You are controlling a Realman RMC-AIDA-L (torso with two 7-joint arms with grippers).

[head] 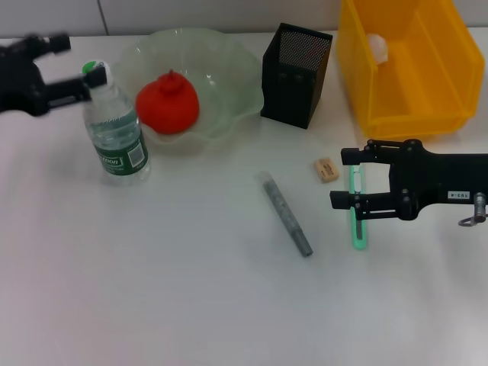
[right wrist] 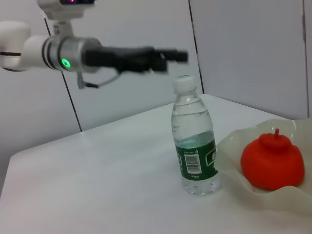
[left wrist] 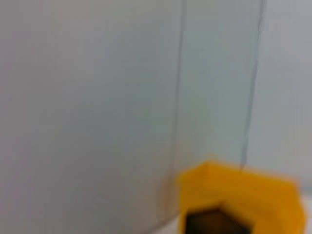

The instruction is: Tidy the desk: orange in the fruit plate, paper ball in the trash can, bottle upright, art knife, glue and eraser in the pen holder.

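Where desk (head: 152,290) spreads, white (panelled wall (right wrist: 243,48) behind)

- The left gripper (head: 76,57) is raised at the far left side, and the arm reaches in from the left edge. Its two fingers are spread apart and hold nothing.
- The right gripper (head: 349,179) is raised on the right side, fingers parted, pointing to the left.
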